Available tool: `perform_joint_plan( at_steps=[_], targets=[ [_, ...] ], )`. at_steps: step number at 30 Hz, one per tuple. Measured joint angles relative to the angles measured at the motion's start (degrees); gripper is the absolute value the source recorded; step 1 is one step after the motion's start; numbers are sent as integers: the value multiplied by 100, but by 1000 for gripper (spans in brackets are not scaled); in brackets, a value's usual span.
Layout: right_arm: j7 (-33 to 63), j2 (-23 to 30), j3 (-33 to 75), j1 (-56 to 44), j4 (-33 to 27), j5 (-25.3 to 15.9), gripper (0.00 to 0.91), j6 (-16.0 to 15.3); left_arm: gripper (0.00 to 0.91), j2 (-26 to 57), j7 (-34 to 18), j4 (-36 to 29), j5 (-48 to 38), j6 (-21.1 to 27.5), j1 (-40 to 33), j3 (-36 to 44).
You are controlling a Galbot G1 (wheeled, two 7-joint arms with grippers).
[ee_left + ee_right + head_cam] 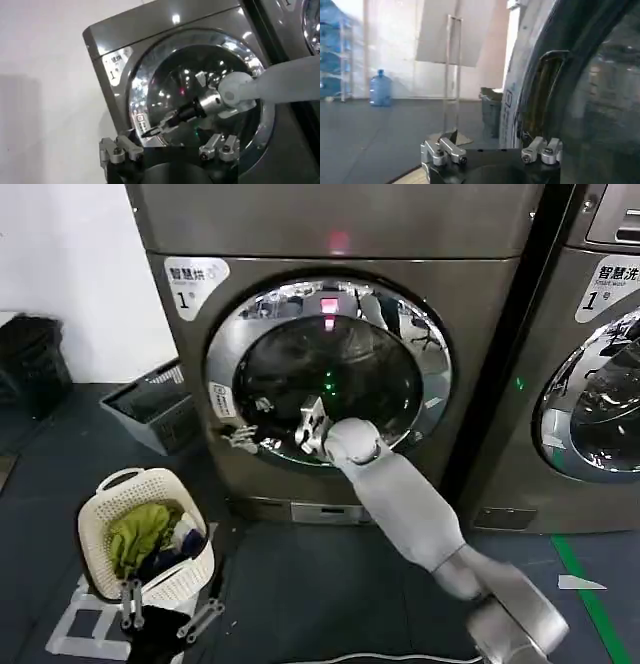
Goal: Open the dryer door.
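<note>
Right gripper (242,437), fingers spread, sits at dryer door (330,374) rim ~8 o'clock; should hook recess w/ fingertips, pull outward steadily.

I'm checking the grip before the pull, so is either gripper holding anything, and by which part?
The right gripper is at the left rim of the dryer door, but a hold cannot be confirmed. The left gripper hangs low near the laundry basket, holding nothing.

1. Dryer door (330,374) sitting centre, far, on machine front.
2. Right gripper (243,439) reaching to door's lower-left rim, arm coming from near right.
3. 2nd machine (580,364) standing right.
4. Laundry basket (140,534) sitting near left; left gripper (160,616) hanging just near of it.
5. Crate (150,406) lying far left.
</note>
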Motion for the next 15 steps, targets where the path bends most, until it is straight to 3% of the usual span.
perform_joint_plan(
  at_steps=[15],
  targets=[
    [-1473, -785, -65, -317, 626, 875, 907, 201, 907, 172, 311, 183, -1026, 345, -449, -818]
  ],
)
